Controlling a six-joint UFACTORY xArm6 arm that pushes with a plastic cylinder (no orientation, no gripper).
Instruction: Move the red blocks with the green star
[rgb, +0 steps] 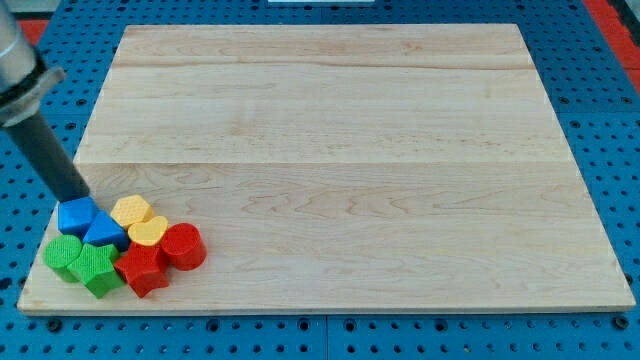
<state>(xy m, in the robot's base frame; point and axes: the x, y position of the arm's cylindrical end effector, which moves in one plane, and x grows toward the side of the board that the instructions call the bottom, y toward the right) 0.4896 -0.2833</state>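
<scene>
All blocks lie bunched at the board's bottom left corner. A red cylinder (184, 246) and a red block of unclear shape (142, 270) sit side by side. The green star (97, 267) touches the red block's left side. A green block (64, 255) lies left of the star. Two blue blocks (76, 214) (104, 231) and two yellow blocks (131, 211) (148, 232) lie just above them. My tip (82, 197) stands at the top edge of the left blue block, above and left of the cluster.
The wooden board (340, 150) rests on a blue perforated base (610, 120). The cluster lies close to the board's left and bottom edges.
</scene>
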